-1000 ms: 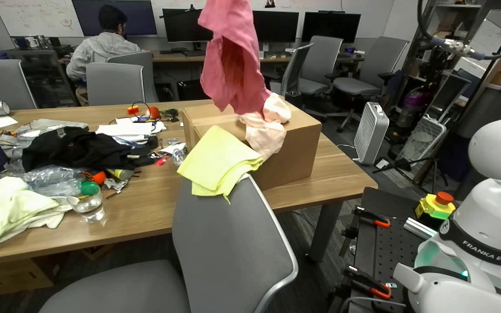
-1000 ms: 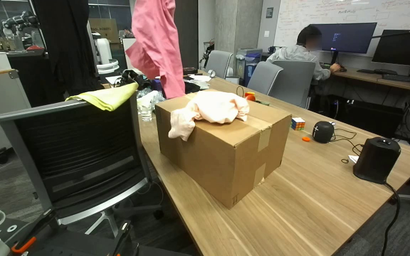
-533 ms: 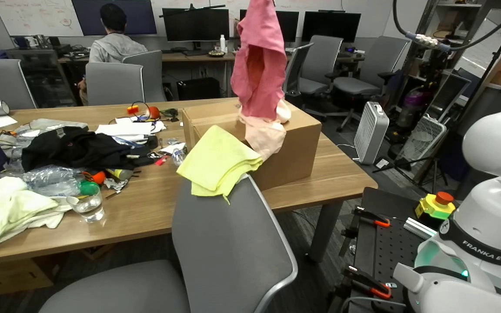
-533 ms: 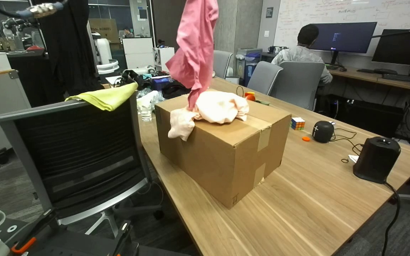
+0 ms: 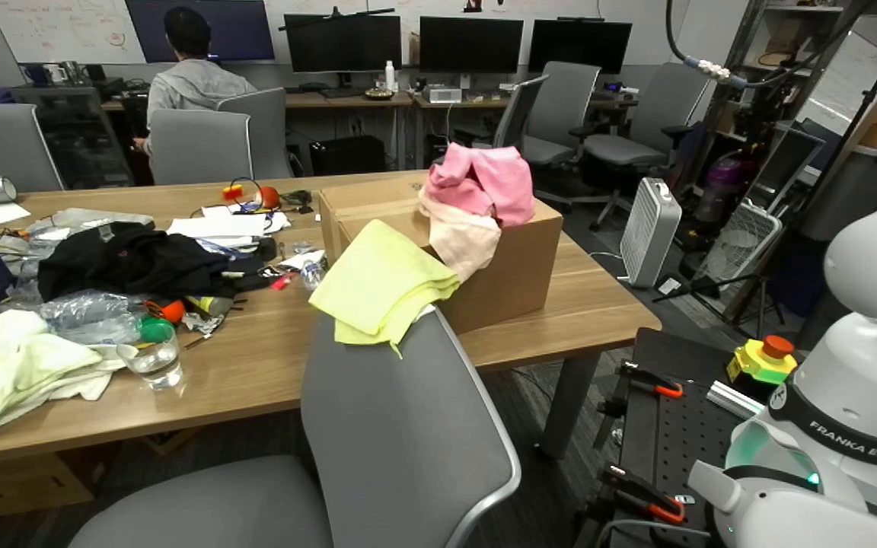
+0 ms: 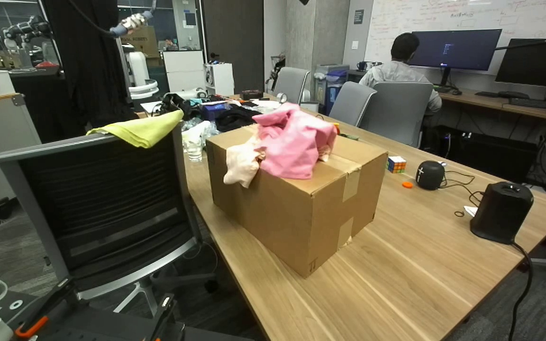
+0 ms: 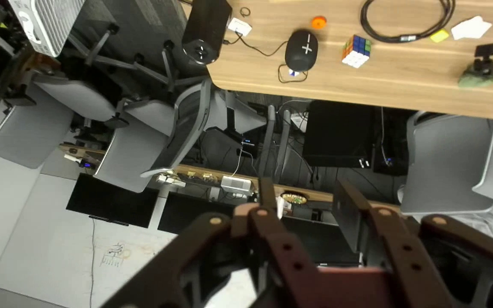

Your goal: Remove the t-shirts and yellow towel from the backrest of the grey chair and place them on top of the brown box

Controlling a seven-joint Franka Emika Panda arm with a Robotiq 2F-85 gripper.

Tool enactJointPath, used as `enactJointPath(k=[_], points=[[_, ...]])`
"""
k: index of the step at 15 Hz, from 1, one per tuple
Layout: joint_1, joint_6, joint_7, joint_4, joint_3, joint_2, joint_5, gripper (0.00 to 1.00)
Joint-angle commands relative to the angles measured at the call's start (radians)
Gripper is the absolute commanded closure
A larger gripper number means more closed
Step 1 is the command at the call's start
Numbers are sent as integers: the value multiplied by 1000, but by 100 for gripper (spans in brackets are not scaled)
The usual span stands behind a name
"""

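Note:
The pink t-shirt [image 5: 488,179] lies crumpled on top of the brown box [image 5: 522,270], over the pale peach t-shirt [image 5: 463,242]. In an exterior view the pink t-shirt [image 6: 294,149] covers most of the peach one [image 6: 242,163], whose end hangs over the edge of the box [image 6: 268,213]. The folded yellow towel [image 5: 385,281] hangs over the top of the grey chair's backrest [image 5: 416,411]; it also shows in an exterior view [image 6: 140,131]. My gripper [image 7: 308,199] is open and empty in the wrist view, and almost wholly above the frame in both exterior views.
The box stands on a wooden table [image 6: 396,265]. A Rubik's cube [image 6: 396,164], a small black speaker [image 6: 430,175] and a larger black device [image 6: 501,213] stand beside it. A glass [image 5: 155,361], black cloth [image 5: 134,259] and plastic clutter lie at the table's other end.
The pink t-shirt hung in the air, moved over the box and came down onto the peach t-shirt. It is let go and lies in a heap. The towel has not moved.

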Motion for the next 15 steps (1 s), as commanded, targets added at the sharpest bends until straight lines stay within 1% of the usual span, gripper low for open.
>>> enactJointPath(k=[1,3,4,5,7,10,12,15], points=[[271,-90,-49,22,-210,59,-6,27],[420,-88,-134,-18,-350,35,69,12],[485,-88,-174,-33,-405,27,104,3],[542,-84,-238,-56,-459,4,158,0],[624,-93,-345,-99,-525,-36,235,0],[710,-119,-489,-175,-579,-110,321,0],[752,-142,-569,-233,-589,-165,366,0],[801,-172,-667,-328,-582,-248,420,0]])
